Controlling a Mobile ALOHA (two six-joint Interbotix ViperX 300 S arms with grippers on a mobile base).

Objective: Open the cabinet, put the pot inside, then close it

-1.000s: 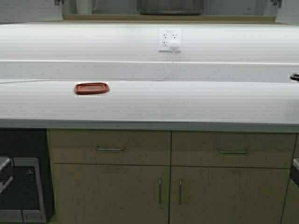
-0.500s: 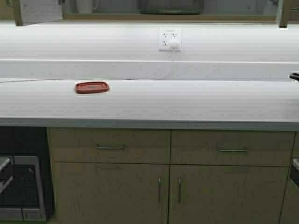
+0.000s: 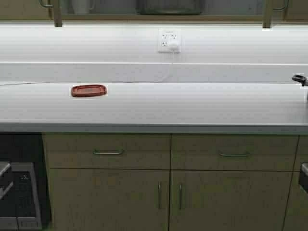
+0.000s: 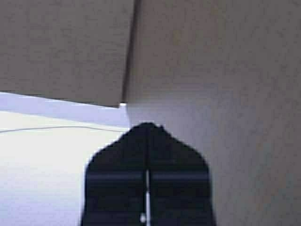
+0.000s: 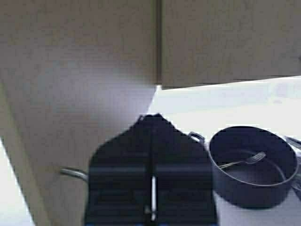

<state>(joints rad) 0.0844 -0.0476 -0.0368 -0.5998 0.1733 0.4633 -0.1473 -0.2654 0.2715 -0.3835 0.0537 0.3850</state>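
Observation:
At the top edge of the high view the cabinet (image 3: pixel 120 18) stands open. Its two doors show edge-on, the left door (image 3: pixel 57 13) and the right door (image 3: pixel 267 14). The lower part of the wide grey pot (image 3: pixel 168 6) sits inside on the shelf. Neither gripper shows in the high view. My left gripper (image 4: pixel 148 126) is shut and empty, its tip close against a beige door face (image 4: pixel 216 70). My right gripper (image 5: pixel 151 117) is shut and empty against the other door (image 5: pixel 70 94), beside that door's silver bar handle (image 5: pixel 71 173).
A red lid (image 3: pixel 89 90) lies on the white counter (image 3: pixel 192 106). A wall outlet (image 3: pixel 169 40) with a cord is behind. Base units with drawers (image 3: pixel 108 152) are below. A smaller dark pot (image 5: pixel 254 183) holding a fork (image 5: pixel 247 160) stands on the counter at the right.
The two door edges have come into view at the top and swung inward. The whole scene has shifted slightly left, so the robot has moved.

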